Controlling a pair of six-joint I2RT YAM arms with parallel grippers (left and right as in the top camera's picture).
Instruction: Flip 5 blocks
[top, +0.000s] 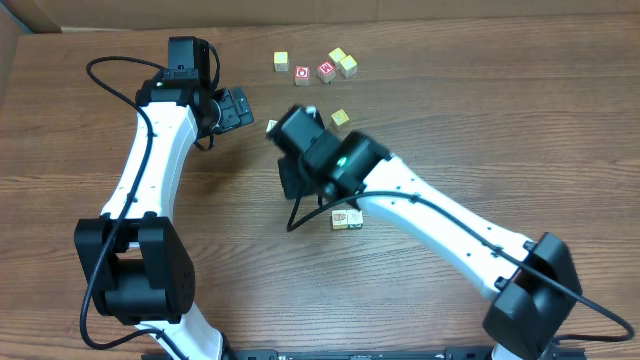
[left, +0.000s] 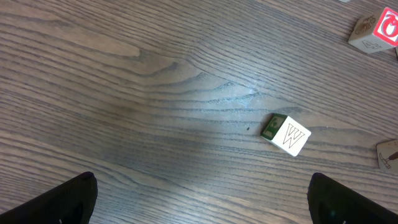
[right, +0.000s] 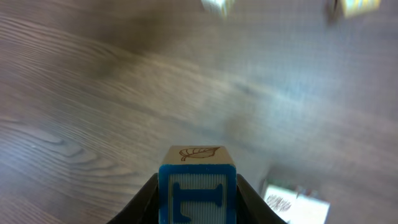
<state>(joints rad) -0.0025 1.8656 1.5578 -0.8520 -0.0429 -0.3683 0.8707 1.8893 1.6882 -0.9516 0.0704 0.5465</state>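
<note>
Right wrist view: right jaws narrow, clamped on blue-letter block (right: 198, 186), bottom centre of frame, leaf face up. Left jaws wide, empty. Risk: shallow pinch lets block slip, land unflipped. Tabletop (right: 93, 124) blurred; block's lower edge cut off; block hidden in overhead view.

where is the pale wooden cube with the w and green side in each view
Overhead: the pale wooden W cube lies left of centre, by the right arm's black wrist.
Left wrist: the cube lies right of centre.
Right wrist: cannot tell; the far view is blurred.
Landmark: the red-faced cube, up-right of it in overhead and left wrist.
</note>
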